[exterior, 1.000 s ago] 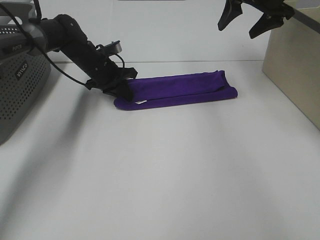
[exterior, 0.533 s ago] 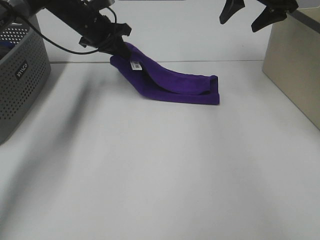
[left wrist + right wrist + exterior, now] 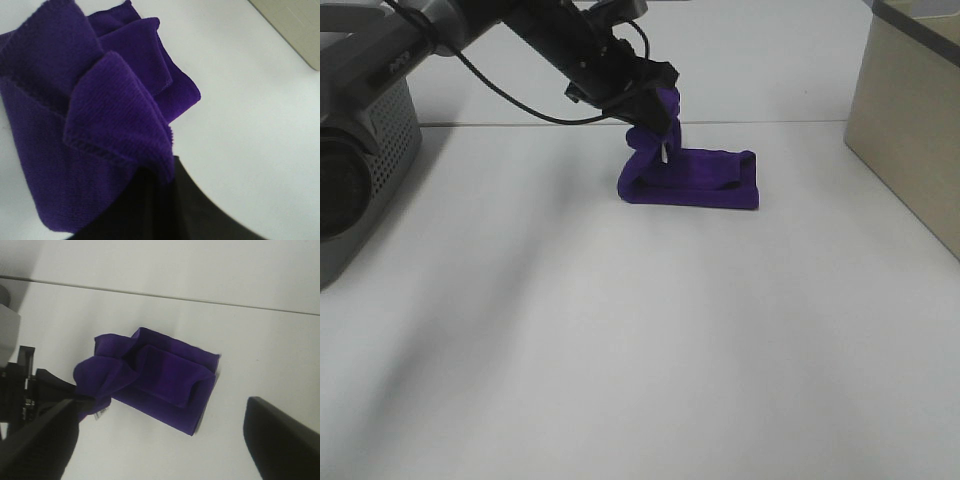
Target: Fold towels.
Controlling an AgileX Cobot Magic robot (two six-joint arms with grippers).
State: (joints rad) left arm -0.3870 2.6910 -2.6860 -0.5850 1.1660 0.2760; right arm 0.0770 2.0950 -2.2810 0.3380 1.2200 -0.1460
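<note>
The deep purple towel (image 3: pixel 705 180) lies folded in a narrow strip on the white table (image 3: pixel 640 340). My left gripper (image 3: pixel 655 108) is shut on the towel's left end and holds it lifted above the rest, so the cloth curls upward. A small white tag (image 3: pixel 665 150) hangs below the held end. In the left wrist view the towel (image 3: pixel 85 110) bunches at the dark jaws. My right gripper (image 3: pixel 160 440) is open and empty, high above the towel (image 3: pixel 160 380). It is out of the exterior view.
A grey perforated basket (image 3: pixel 365 170) stands at the left edge. A tan cardboard box (image 3: pixel 910 120) stands at the right. The table's back edge meets a white wall (image 3: pixel 770 60) behind the towel.
My left gripper has lifted the towel's left end and carried it right, over the rest of the strip. The right gripper has risen out of the exterior view.
</note>
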